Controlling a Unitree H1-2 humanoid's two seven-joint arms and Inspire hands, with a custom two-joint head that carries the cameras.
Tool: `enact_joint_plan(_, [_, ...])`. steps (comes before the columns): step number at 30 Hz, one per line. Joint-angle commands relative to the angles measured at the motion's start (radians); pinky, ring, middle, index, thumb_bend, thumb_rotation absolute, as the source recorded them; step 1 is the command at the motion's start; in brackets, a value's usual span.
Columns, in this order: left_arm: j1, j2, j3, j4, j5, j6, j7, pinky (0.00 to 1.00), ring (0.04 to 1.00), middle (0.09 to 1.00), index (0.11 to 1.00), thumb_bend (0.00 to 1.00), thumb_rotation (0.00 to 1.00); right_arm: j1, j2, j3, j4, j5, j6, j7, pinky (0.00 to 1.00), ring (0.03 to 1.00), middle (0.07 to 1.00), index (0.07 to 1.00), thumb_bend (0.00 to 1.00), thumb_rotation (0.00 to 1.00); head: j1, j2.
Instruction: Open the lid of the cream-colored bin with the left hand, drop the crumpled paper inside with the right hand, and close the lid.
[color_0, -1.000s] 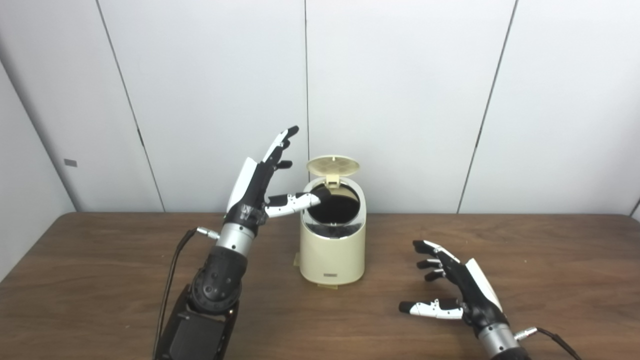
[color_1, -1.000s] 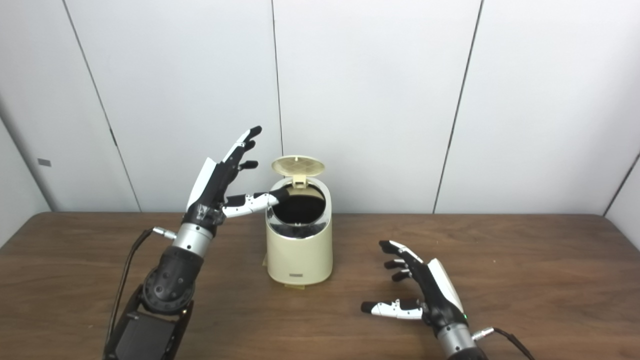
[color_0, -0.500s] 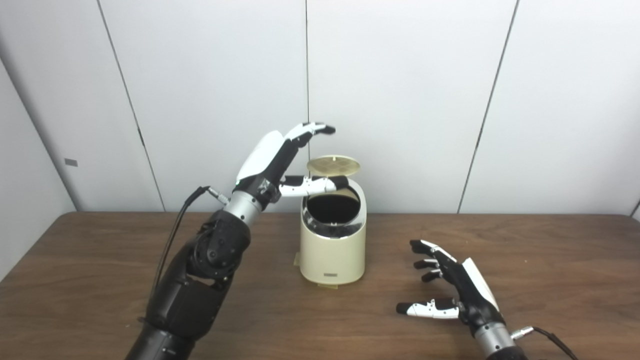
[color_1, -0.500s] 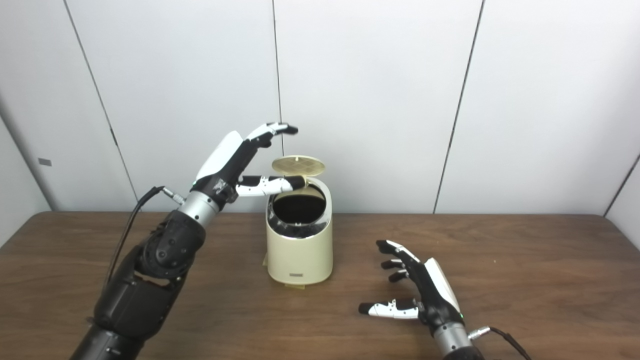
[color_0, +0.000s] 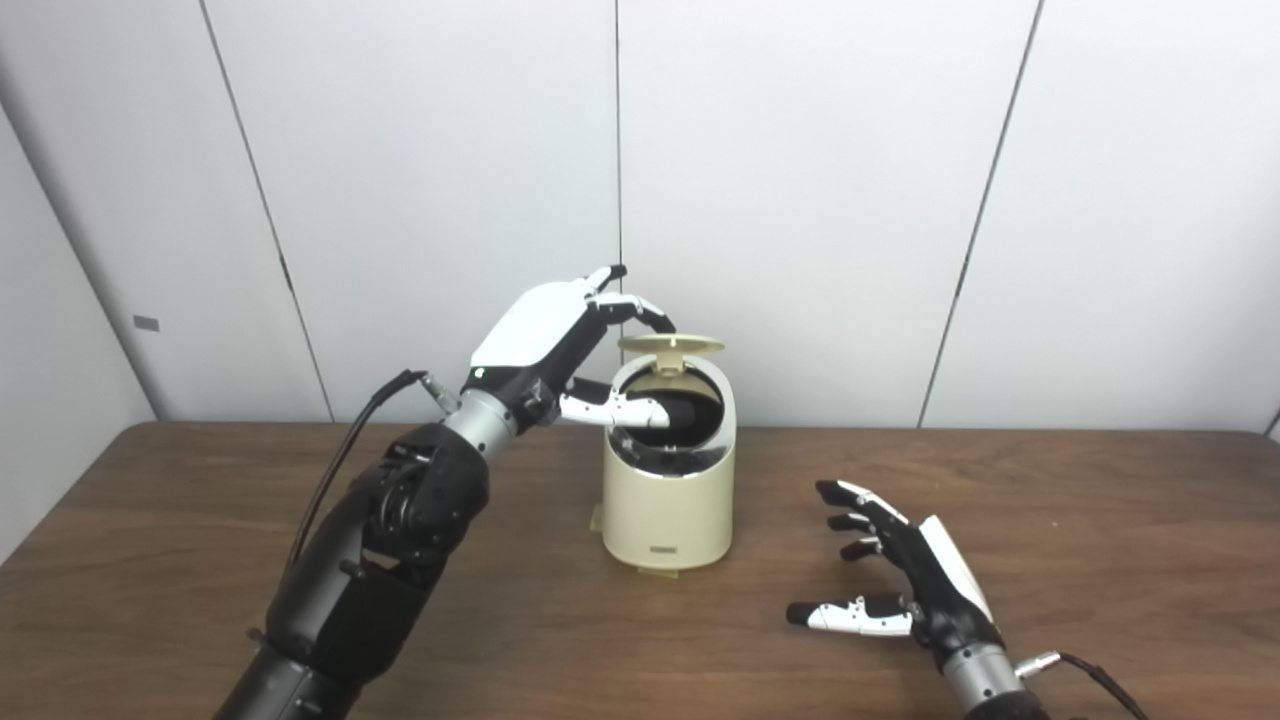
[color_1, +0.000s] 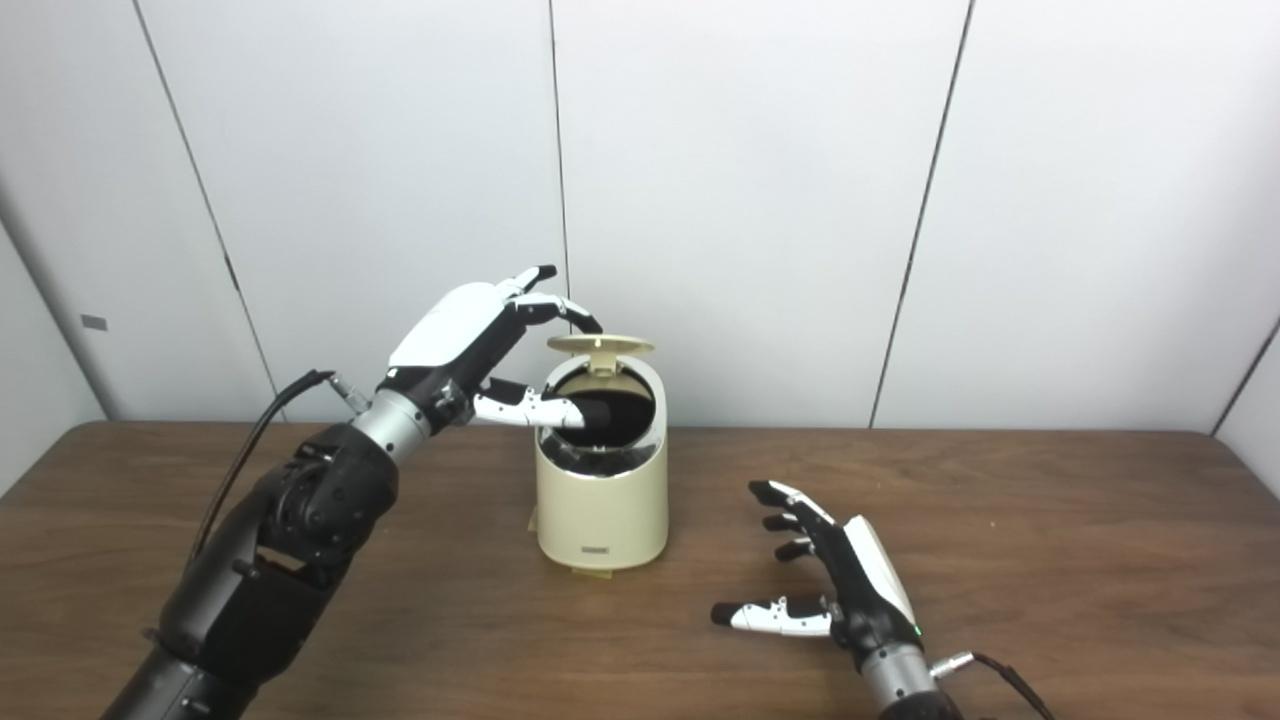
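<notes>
Crowding the bin (color_0: 668, 500) mouth — left hand (color_0: 560, 345), lid (color_0: 671, 344) half-lowered.

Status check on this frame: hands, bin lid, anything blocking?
Left hand open, fingers curled over the half-lowered lid, thumb across the bin mouth. Right hand open, empty, low over the table. No paper visible. Thumb sits in the lid's path.

Bin (color_1: 600, 505) stands upright on the surface (color_1: 1050, 560), lid (color_1: 600, 345) partly raised on its rear hinge. Left hand (color_1: 470, 345) arches over the lid's left edge, fingers apart, thumb across the opening. Right hand (color_1: 835, 590) rests open near the front edge, well apart from the bin.
</notes>
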Motion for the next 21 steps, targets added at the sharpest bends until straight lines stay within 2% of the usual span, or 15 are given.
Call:
enact_joint_plan(1, [-0.041,0.025,0.006,-0.034,0.020,-0.038,0.023,1.00,1.000,0.758,0.728,0.97,0.66,-0.034,-0.001,-0.004,-0.032,-0.013,0.004,-0.018,0.67,0.785,0.850,0.834,0.82,0.23,-0.002,0.001])
enact_joint_plan(14, [0.001,0.038,0.007,-0.071,0.046,-0.072,0.003,1.00,1.000,0.734,0.715,0.96,0.61,-0.034,0.003,0.002,-0.028,-0.029,0.003,-0.027,0.68,0.792,0.841,0.833,0.82,0.23,-0.011,0.008])
enact_joint_plan(17, [0.014,0.044,0.003,-0.083,0.049,-0.087,-0.003,1.00,0.990,0.726,0.709,0.95,0.62,-0.034,0.008,0.000,-0.023,-0.022,0.004,-0.025,0.62,0.765,0.841,0.834,0.83,0.25,-0.014,0.009])
enact_joint_plan(18, [0.017,0.048,-0.001,-0.088,0.054,-0.087,-0.012,1.00,0.982,0.728,0.711,0.94,0.65,-0.034,0.008,0.000,-0.022,-0.021,0.005,-0.025,0.61,0.754,0.840,0.835,0.83,0.24,-0.016,0.009])
enact_joint_plan(21, [0.025,0.054,-0.008,-0.096,0.057,-0.088,-0.029,1.00,0.973,0.728,0.710,0.94,0.66,-0.035,0.009,0.002,-0.017,-0.021,0.000,-0.027,0.60,0.750,0.837,0.835,0.83,0.24,-0.020,0.011])
